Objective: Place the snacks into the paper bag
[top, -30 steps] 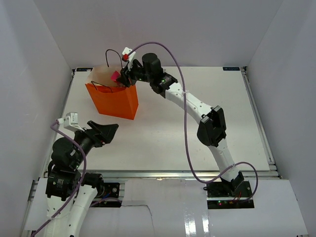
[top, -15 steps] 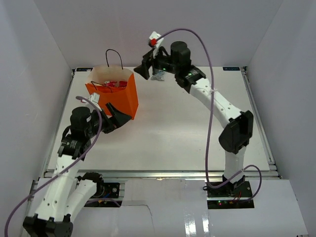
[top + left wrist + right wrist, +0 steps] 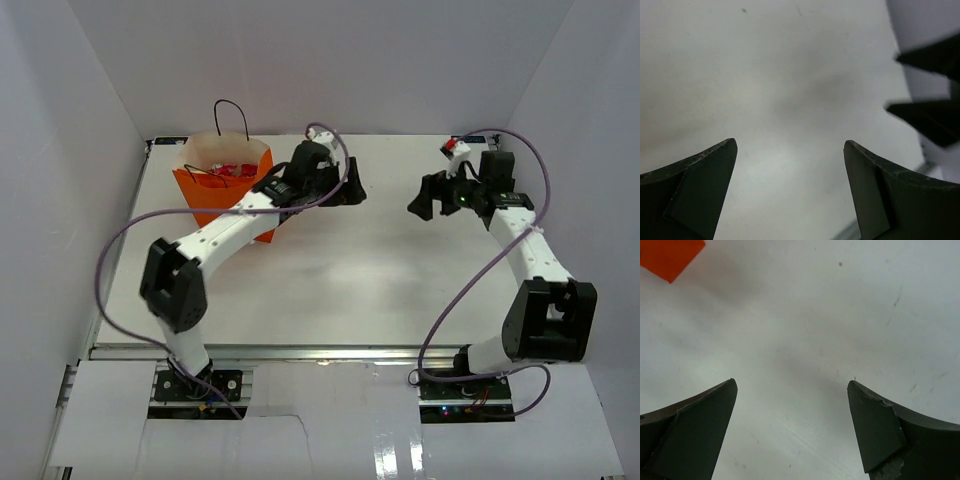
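From above, a bare white tabletop (image 3: 400, 290) sits inside plain white walls (image 3: 350, 60), with a metal rail (image 3: 330, 352) along the near edge. The orange paper bag (image 3: 222, 200) stands upright at the far left of the table, its thin black handles (image 3: 232, 108) looping up above the rim. In its mouth lie the snacks (image 3: 230, 171), seen only as a small red and magenta patch too small to sort into single packets. The left arm reaches across in front of the bag's right side and hides part of it. The left gripper (image 3: 350, 190) is just right of the bag over bare table, and the right gripper (image 3: 424, 198) hangs well apart from the bag, toward the far right. The left wrist view shows that gripper's dark fingers (image 3: 695, 192) spread wide with nothing between them, above blurred white table. Dark pointed shapes (image 3: 927, 117) at the right edge are cut off and hard to identify. In the right wrist view the fingers (image 3: 690, 435) are likewise wide apart and hold nothing. Below them is white table with a few specks, and one orange corner of the bag is cut off at the top left.
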You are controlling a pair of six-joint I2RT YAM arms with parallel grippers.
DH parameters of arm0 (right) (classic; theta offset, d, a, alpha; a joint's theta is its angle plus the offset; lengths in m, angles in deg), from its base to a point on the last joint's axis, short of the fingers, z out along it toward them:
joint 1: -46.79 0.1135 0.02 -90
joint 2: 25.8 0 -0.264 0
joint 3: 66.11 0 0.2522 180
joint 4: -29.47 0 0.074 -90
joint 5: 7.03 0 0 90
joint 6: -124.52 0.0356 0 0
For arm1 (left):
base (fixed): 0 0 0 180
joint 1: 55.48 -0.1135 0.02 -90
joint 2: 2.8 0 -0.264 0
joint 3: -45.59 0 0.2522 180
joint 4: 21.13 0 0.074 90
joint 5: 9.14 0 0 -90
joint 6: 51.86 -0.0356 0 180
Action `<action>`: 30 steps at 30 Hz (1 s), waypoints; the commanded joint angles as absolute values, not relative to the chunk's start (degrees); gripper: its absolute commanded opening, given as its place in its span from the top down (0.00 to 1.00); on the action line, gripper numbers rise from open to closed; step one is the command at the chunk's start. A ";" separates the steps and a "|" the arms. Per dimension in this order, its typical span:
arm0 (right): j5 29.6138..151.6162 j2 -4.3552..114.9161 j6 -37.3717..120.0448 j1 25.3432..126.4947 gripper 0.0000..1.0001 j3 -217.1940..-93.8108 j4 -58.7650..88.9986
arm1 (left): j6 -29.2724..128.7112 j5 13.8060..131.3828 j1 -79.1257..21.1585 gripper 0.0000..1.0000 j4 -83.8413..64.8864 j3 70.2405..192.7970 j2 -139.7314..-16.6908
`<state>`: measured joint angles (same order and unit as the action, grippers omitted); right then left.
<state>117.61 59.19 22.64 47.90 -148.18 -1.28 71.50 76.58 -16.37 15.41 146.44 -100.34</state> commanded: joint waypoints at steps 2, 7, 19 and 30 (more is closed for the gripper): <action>120.15 49.18 16.07 44.33 0.03 -140.01 -4.41 | 59.08 89.37 -17.25 0.02 11.55 160.14 -114.75; 120.50 43.73 15.10 43.54 0.03 -134.19 -5.21 | 54.56 94.12 -21.19 0.02 6.17 176.99 -133.48; 122.08 43.10 15.97 43.45 0.04 -130.32 -4.42 | 53.88 89.91 -28.93 0.02 -16.23 190.91 -150.98; 123.67 45.04 19.32 43.45 0.06 -130.41 -3.10 | 52.81 88.24 -31.75 0.02 -20.82 196.81 -161.08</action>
<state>121.82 45.35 18.05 43.74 -129.91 -5.13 53.34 89.48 -31.01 -18.82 194.68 -159.46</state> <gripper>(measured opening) 0.942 0.979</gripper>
